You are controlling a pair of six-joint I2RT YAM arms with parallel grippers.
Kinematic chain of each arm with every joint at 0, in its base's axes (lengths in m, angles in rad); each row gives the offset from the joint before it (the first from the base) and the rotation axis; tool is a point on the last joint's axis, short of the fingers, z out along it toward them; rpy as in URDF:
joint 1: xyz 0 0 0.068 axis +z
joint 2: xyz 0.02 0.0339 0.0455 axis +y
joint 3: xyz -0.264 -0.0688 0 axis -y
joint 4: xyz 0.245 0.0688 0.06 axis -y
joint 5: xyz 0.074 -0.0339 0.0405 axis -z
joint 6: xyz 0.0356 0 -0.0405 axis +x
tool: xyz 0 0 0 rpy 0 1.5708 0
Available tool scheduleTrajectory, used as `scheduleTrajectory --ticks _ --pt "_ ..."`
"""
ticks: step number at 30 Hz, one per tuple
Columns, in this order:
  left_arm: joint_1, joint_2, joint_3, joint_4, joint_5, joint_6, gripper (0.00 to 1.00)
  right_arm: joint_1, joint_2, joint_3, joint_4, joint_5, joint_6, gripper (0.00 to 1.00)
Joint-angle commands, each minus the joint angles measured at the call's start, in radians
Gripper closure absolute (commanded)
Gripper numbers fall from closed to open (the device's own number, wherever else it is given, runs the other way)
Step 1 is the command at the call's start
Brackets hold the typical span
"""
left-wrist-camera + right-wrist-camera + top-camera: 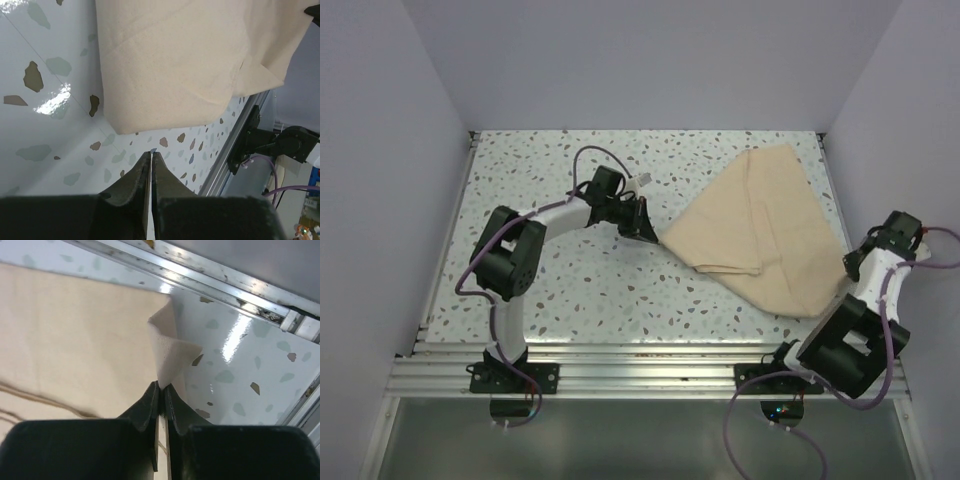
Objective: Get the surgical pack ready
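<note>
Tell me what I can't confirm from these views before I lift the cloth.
- Under the tan cloth: in all three views its folded layers hide whatever lies beneath.
- Grip depth: in the right wrist view, the right fingers are shut on a cloth corner and cover how much of it is pinched.
- Small white item: in the top view, it is too small to identify.

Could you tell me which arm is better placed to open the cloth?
Probably the right: the right gripper pinches a raised corner of the cloth; the left gripper is shut empty, just short of its edge.
</note>
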Motion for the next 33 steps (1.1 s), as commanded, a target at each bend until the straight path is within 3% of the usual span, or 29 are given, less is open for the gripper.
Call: scheduleTrajectory --ticks 1,8,14,18,24,33 --pt "0.014 -0.002 0.074 -0.013 -0.004 -0.027 0.94 0.063 -0.053 0.086 -0.112 -0.011 0.026 1.0" --pt "-0.005 -0.004 0.08 0.046 0.036 -0.081 0.95 0.257 -0.119 0.102 -0.146 -0.074 0.103 1.0" --pt "-0.113 0.027 0.189 0.029 0.011 -0.084 0.94 0.58 -0.055 0.192 -0.124 -0.068 0.186 1.0" --pt "-0.137 0.083 0.232 0.035 -0.023 -0.089 0.94 0.79 0.026 0.364 -0.149 -0.047 0.174 1.0" --pt "-0.138 0.159 0.256 0.07 -0.03 -0.129 0.94 0.935 0.159 0.528 -0.101 -0.059 0.134 1.0" --pt "-0.137 0.214 0.319 -0.011 -0.082 -0.115 0.95 1.061 0.354 0.619 -0.001 -0.079 0.123 1.0"
